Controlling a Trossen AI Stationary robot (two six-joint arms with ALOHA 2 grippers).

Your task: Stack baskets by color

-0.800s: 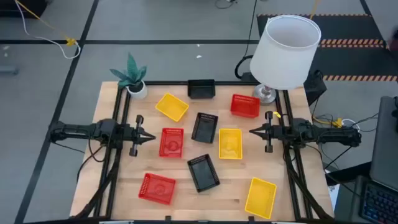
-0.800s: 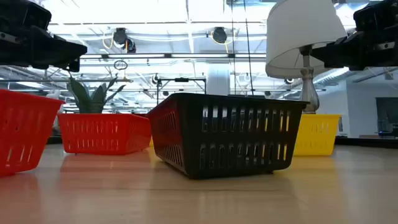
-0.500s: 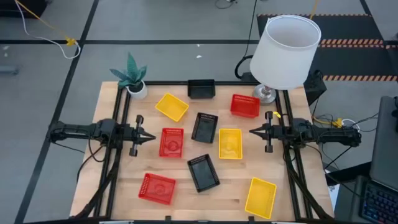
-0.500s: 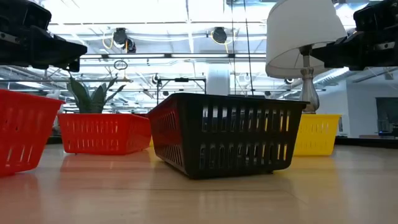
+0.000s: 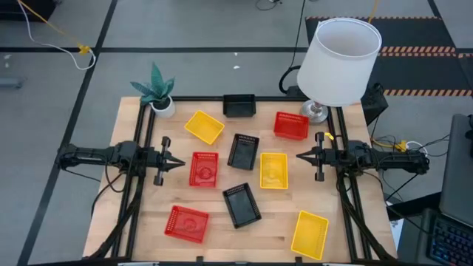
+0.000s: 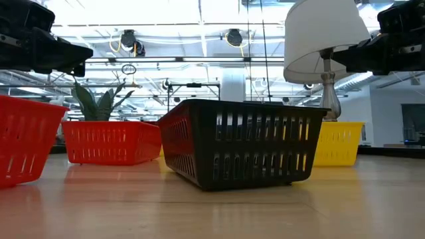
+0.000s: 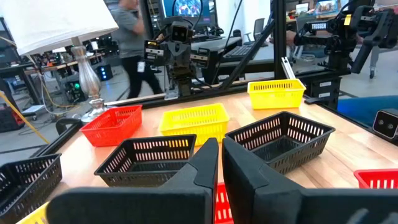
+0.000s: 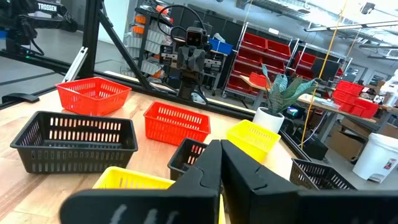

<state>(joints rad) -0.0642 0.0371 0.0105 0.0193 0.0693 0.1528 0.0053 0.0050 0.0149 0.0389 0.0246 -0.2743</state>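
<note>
Several small mesh baskets sit apart on their bases on the wooden table (image 5: 148, 214), none stacked. Three are red (image 5: 204, 168) (image 5: 291, 125) (image 5: 186, 223), three yellow (image 5: 204, 126) (image 5: 273, 171) (image 5: 310, 235) and three black (image 5: 239, 106) (image 5: 243, 151) (image 5: 242, 205). My left gripper (image 5: 181, 162) is shut, held level above the table at its left side, pointing at the middle red basket. My right gripper (image 5: 299, 155) is shut too, level at the right side, pointing at the middle yellow basket. Neither touches anything.
A lamp with a white shade (image 5: 341, 59) stands on its metal base (image 5: 315, 111) at the far right corner. A small white plant pot (image 5: 161, 103) stands at the far left corner. A person (image 7: 134, 43) walks in the room beyond the table.
</note>
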